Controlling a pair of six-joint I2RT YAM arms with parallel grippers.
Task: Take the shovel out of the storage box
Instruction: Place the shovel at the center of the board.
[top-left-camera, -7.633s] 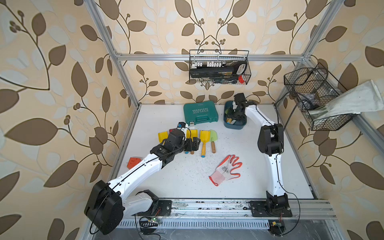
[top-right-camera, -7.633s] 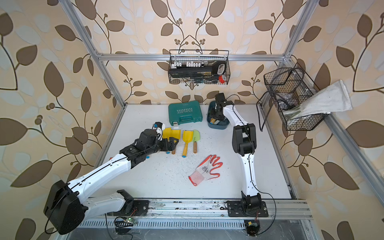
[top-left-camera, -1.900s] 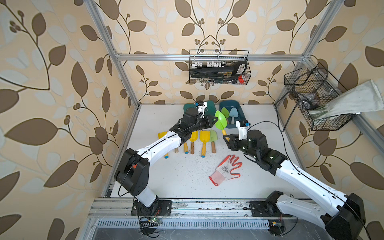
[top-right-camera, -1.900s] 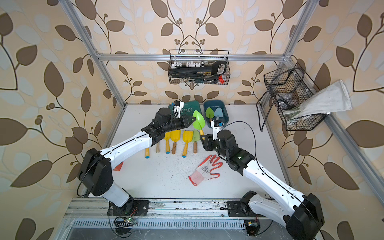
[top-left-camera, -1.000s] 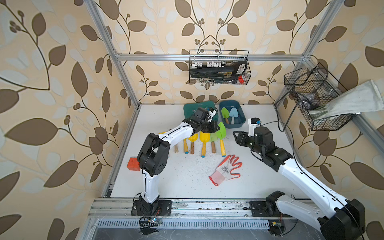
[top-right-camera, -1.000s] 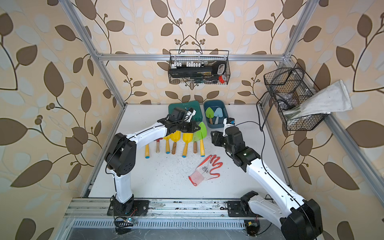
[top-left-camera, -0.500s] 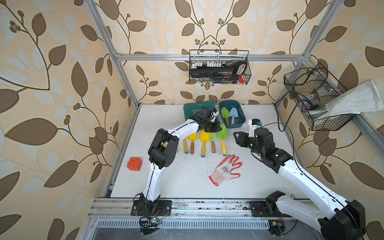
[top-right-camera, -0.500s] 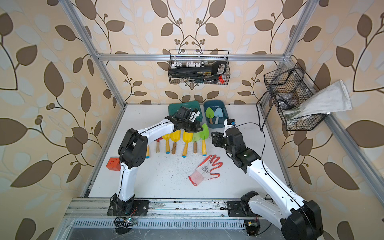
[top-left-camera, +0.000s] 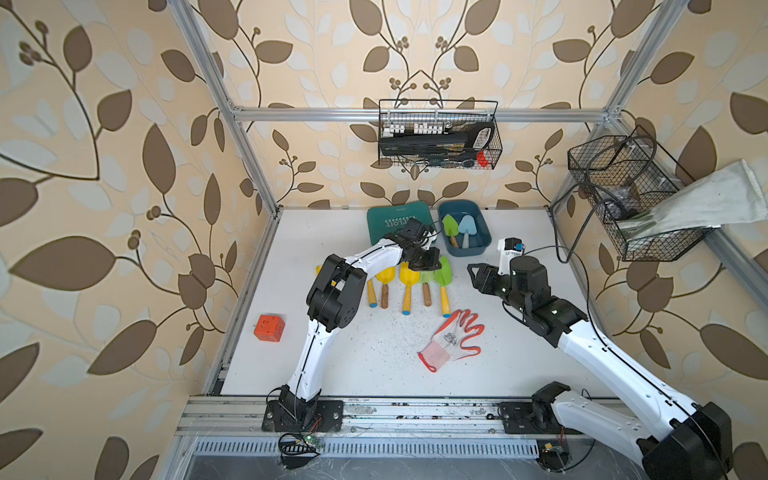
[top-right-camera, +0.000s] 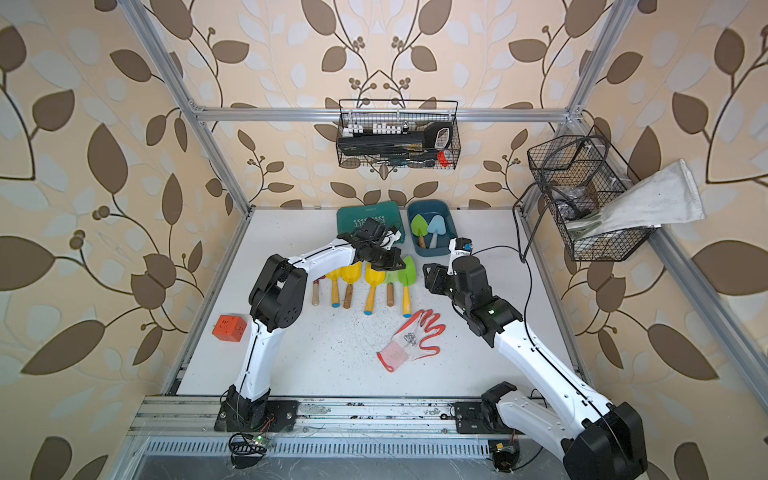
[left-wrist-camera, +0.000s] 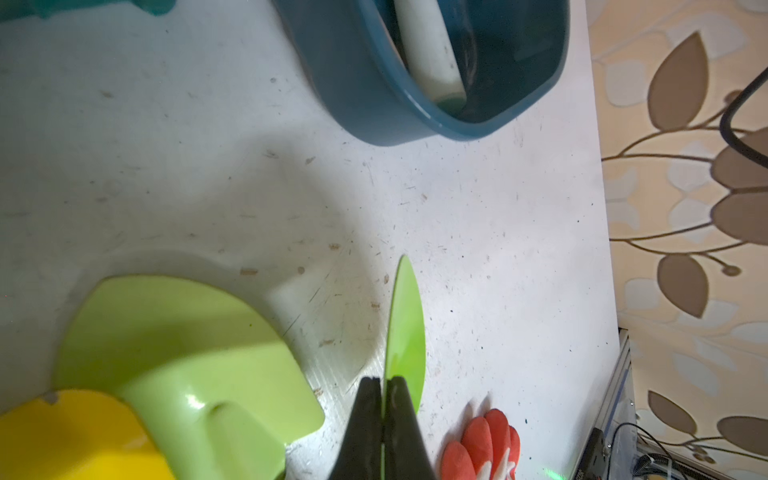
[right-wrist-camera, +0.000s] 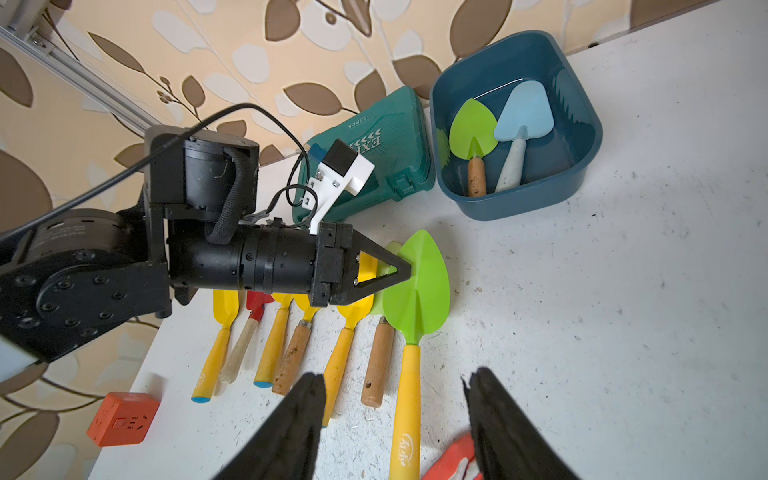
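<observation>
Storage box (top-left-camera: 469, 251) behind shovel row (top-left-camera: 405, 286), rt of case (top-left-camera: 390, 220); glove (top-left-camera: 455, 338) in front.

White surface (top-left-camera: 374, 365): far, dark blue plastic tub (top-left-camera: 469, 251) beside teal hard case (top-left-camera: 390, 220); mid, row of plastic shovels (top-left-camera: 407, 277), orange-white glove (top-left-camera: 453, 338); left, orange cube (top-left-camera: 270, 328).

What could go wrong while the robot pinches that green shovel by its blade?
1. The left gripper is shut on only the thin edge of the green shovel, so the shovel might slip or twist out.
2. The pale green shovel lies close beside it, so pulling away could nudge it.
3. In the storage box, the little green shovel and the light blue shovel lie close together. Grabbing one might drag the other.
</observation>
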